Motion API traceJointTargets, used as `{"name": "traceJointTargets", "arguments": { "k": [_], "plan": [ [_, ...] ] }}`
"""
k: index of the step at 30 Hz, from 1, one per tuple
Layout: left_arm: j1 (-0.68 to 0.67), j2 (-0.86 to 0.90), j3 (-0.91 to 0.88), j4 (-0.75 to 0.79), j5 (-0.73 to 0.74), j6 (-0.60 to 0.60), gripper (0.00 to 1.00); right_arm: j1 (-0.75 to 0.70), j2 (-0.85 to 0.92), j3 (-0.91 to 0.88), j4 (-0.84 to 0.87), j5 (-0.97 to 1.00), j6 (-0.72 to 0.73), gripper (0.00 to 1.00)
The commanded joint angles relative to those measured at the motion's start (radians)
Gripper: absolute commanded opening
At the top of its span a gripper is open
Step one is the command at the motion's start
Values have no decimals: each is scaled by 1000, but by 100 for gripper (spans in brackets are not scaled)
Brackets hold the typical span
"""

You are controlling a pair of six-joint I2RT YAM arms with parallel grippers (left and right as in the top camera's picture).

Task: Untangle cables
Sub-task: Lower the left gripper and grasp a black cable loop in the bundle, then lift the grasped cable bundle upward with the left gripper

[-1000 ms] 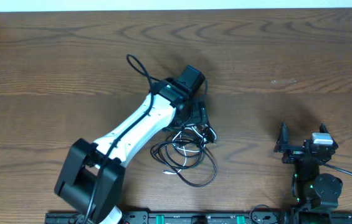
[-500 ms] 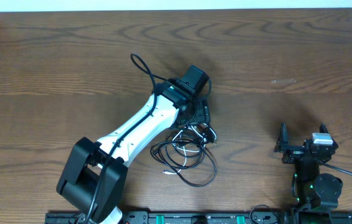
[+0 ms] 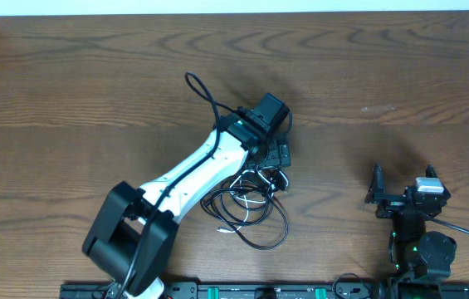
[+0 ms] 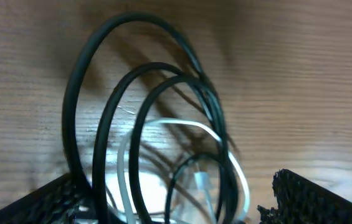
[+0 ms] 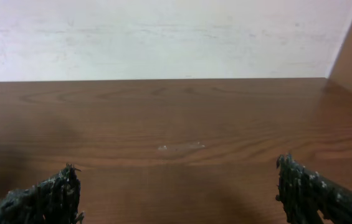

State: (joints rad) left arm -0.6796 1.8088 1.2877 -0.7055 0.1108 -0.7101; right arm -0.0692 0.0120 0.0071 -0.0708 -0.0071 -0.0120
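Operator: Left gripper (image 3: 277, 155) status?
Technician: Jaws spread wide over the far edge of the tangle; loops of black cord (image 4: 132, 18) and white cord (image 4: 185, 123) lie on the table (image 3: 93, 83) between the fingers, unclamped.
Operator: Right gripper (image 3: 403, 187)?
Technician: Jaws wide, empty; well apart from both cords.

**One view from above, two from the wrists**

The overhead camera looks straight down on the counter (image 3: 68, 83), taking in most of its width from well above. The left wrist camera sits very close over the counter, facing down past the left hand (image 4: 176, 202) onto the cords (image 4: 215, 112), which the overhead view also shows. The right wrist camera rides low, looking level past the right hand (image 5: 179, 193) to the far edge and white wall (image 5: 163, 37). Its pale smudge (image 5: 182, 147) also appears overhead.
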Motion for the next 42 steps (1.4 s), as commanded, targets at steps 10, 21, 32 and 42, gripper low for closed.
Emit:
{"name": "traceJointTargets", "arguments": {
  "k": [10, 21, 32, 42],
  "plan": [
    [4, 64, -14, 27, -18, -10, 24, -6, -6, -2, -5, 4, -12, 99],
    [13, 24, 8, 154, 20, 139, 8, -6, -6, -2, -5, 4, -12, 99],
    [131, -194, 160, 177, 21, 220, 8, -6, -6, -2, -5, 4, -12, 99],
    [171, -300, 160, 172, 62, 219, 8, -6, -6, -2, -3, 4, -12, 99]
  ]
}}
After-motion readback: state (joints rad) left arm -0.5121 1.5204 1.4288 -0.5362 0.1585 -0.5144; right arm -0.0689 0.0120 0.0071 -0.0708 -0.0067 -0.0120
